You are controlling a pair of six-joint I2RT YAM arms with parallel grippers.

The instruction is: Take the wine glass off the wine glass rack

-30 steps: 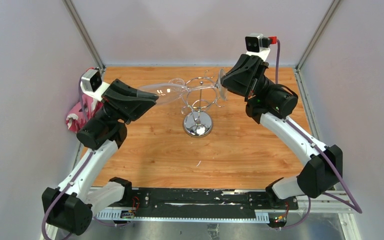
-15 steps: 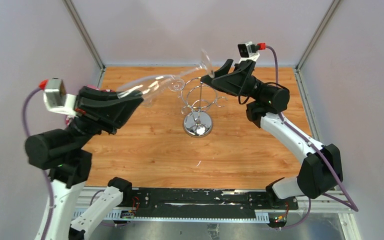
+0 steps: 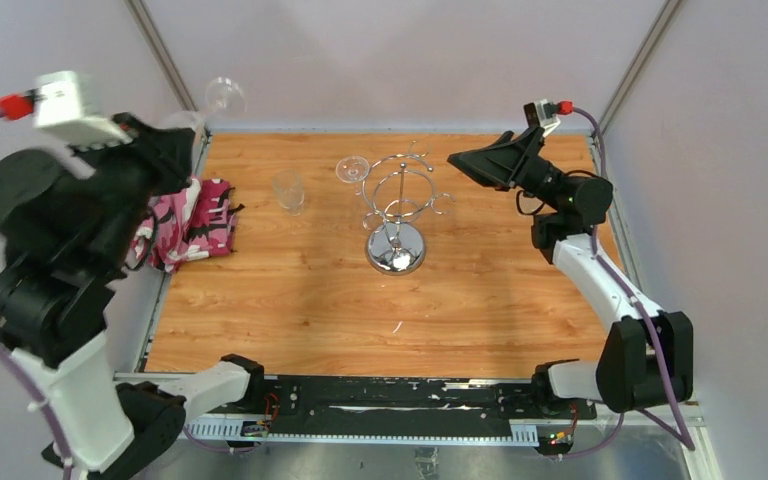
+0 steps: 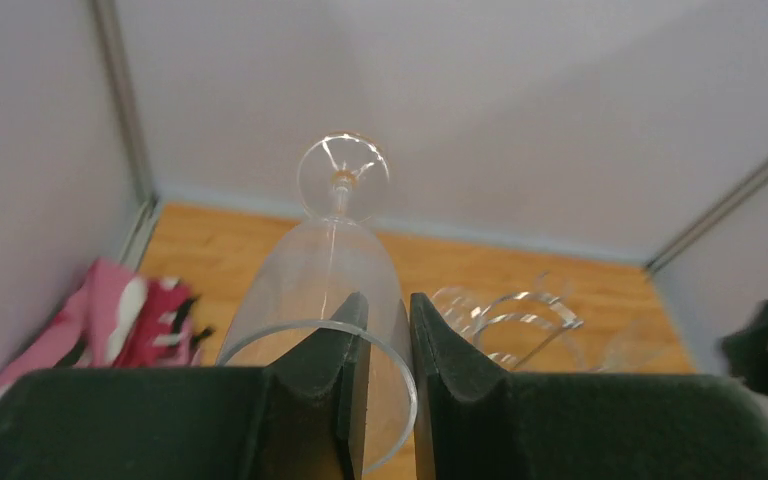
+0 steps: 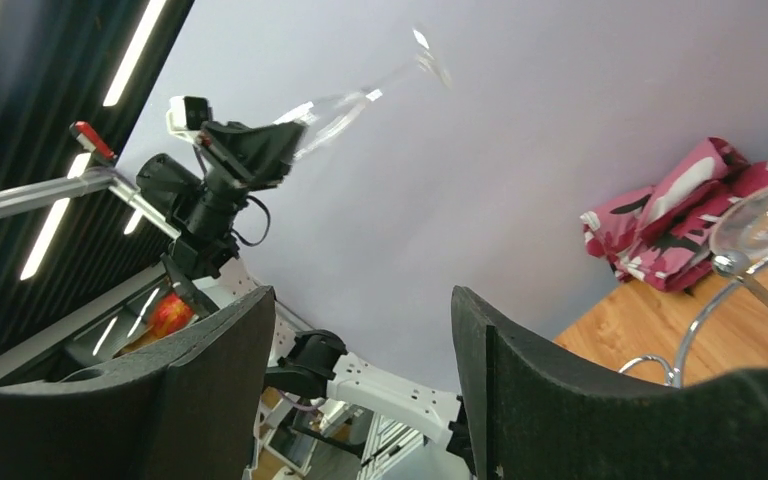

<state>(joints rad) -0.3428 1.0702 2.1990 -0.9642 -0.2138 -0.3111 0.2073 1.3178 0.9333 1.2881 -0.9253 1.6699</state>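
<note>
We see the clear, long-stemmed wine glass (image 4: 335,260) off the shiny chrome wire wine glass rack (image 3: 396,248). It is high in the air at the far left corner of the cell, well apart from the rack. The left fingers (image 4: 345,350) pinch the thin wall of the bowl at its rim: one finger is inside the bowl and the other is outside. From the left wrist view the glass points away from the fingers, with the stem and the round foot towards the grey back wall.

The right fingers (image 5: 215,380) are spread wide and carry nothing. They are in the air just to the right of the rack's curled top arms and do not touch them.

The rack stands upright on its round mirror base, near the middle of the far half of the light brown wooden counter (image 3: 310,300). A second clear glass (image 3: 290,190) shows just left of the rack, and its round foot is beside a curled arm. It hangs there and does not rest on the counter. A crumpled pink patterned cloth (image 3: 195,225) lies at the left edge of the counter.
</note>
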